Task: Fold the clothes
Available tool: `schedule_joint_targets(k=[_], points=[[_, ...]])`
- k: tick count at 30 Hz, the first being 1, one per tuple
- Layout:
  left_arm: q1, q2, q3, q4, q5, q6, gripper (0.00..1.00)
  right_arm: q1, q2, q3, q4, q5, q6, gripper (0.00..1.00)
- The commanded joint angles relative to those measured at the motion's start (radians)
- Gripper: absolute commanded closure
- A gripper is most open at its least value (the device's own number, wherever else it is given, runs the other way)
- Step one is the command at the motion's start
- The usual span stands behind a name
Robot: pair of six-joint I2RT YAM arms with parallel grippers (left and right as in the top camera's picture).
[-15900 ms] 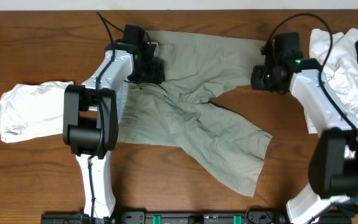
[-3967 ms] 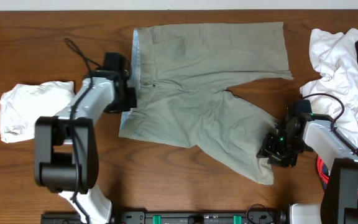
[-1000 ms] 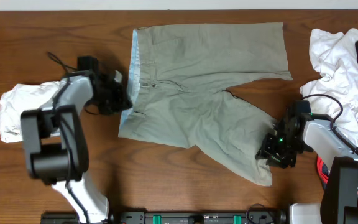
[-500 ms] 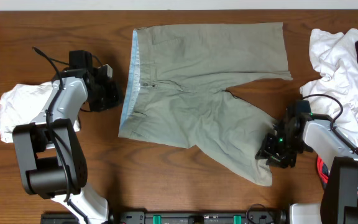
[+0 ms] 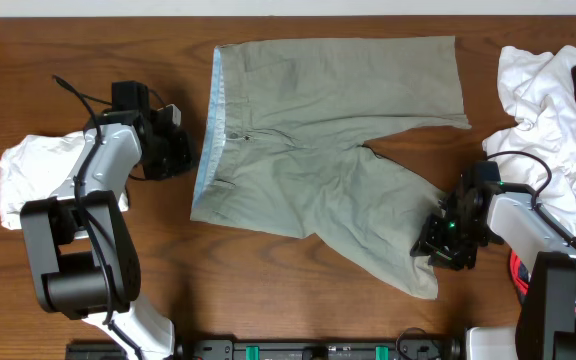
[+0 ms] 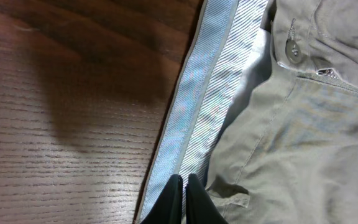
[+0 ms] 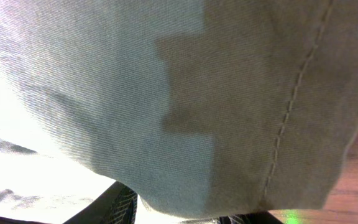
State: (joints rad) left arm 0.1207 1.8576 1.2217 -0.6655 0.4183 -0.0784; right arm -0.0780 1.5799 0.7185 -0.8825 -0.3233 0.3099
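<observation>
I am looking at the khaki shorts (image 5: 328, 150) lying flat in the middle of the desk (image 5: 248, 290), their long axis running 9 to 3 o'clock, waistband (image 6: 210, 93) facing 9 and one leg splaying toward 5. My left jaws are sitting closed and empty beside the waistband. My right jaws are part open at that leg's hem, with cloth hiding them up close.

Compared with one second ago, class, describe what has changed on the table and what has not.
The left pincer left the waistband of the shorts and drew back leftward, off the cloth. The right pincer stays at the lower leg's hem; the shorts lie spread as before.
</observation>
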Motion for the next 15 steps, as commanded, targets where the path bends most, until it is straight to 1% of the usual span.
schedule_joint_targets(k=[1, 3, 6, 7, 8, 11, 15], points=[[-0.005, 0.005, -0.006, -0.004, -0.008, -0.003, 0.94, 0.005, 0.038, -0.04, 0.0, 0.012, -0.012, 0.61], [-0.005, 0.005, -0.006, -0.004, -0.008, -0.003, 0.94, 0.005, 0.038, -0.04, -0.002, 0.012, -0.012, 0.61], [-0.016, 0.005, -0.006, -0.004, -0.008, -0.008, 0.94, 0.001, 0.038, -0.035, 0.005, 0.012, -0.013, 0.67], [-0.026, 0.005, -0.006, -0.004, -0.008, -0.009, 0.94, -0.004, 0.038, -0.029, 0.019, 0.008, -0.032, 0.89], [-0.035, 0.005, -0.006, -0.004, -0.008, -0.009, 0.94, -0.008, 0.038, -0.021, 0.026, -0.006, -0.056, 0.99], [-0.082, 0.005, -0.006, -0.003, -0.008, -0.009, 0.94, -0.024, 0.038, 0.028, 0.002, -0.14, -0.166, 0.99], [-0.154, 0.005, -0.007, 0.013, -0.059, -0.006, 0.94, -0.039, 0.037, 0.108, -0.07, -0.15, -0.178, 0.99]])
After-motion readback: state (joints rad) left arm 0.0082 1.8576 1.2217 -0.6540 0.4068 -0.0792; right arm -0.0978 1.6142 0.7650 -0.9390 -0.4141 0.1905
